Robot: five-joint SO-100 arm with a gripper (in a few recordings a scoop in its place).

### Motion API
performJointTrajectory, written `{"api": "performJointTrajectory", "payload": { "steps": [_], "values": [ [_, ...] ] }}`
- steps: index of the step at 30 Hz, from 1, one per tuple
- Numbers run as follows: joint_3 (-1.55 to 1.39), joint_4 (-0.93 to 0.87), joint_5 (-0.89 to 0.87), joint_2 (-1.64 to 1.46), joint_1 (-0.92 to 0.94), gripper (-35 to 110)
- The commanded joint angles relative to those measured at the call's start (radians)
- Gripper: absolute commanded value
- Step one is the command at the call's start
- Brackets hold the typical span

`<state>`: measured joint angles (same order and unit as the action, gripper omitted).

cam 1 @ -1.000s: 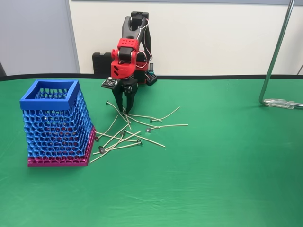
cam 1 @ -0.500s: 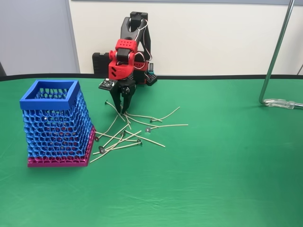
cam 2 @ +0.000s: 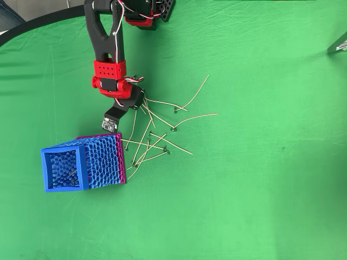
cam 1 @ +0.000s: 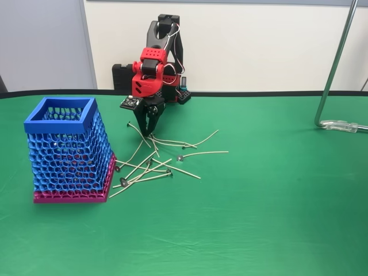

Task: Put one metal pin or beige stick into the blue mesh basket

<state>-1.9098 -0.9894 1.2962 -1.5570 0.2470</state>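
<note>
From the fixed view, the gripper (cam 1: 149, 133) stands with jaws shut, tips at the far end of a beige stick (cam 1: 150, 141) that lies pointing toward us. The blue mesh basket (cam 1: 60, 117) sits left. From overhead, the gripper (cam 2: 142, 105) tops the scattered pile; the basket (cam 2: 60, 170) waits below-left.

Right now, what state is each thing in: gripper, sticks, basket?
gripper: pointing down at the far end of the stick pile, fingers shut at a stick; whether it grips cannot be told.
beige sticks: lying loose and crossed on the green table, right of the basket in the fixed view.
blue mesh basket: upright on its pink base, open at the top; contents unclear.
</note>
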Motion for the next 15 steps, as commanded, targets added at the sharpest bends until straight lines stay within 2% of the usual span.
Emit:
{"api": "performJointTrajectory", "payload": {
  "steps": [1, 15],
  "values": [
    [0.029, -0.006, -0.049, -0.087, -0.029, 1],
    [0.124, -0.121, -0.385, -0.583, -0.132, 1]
  ]
}}
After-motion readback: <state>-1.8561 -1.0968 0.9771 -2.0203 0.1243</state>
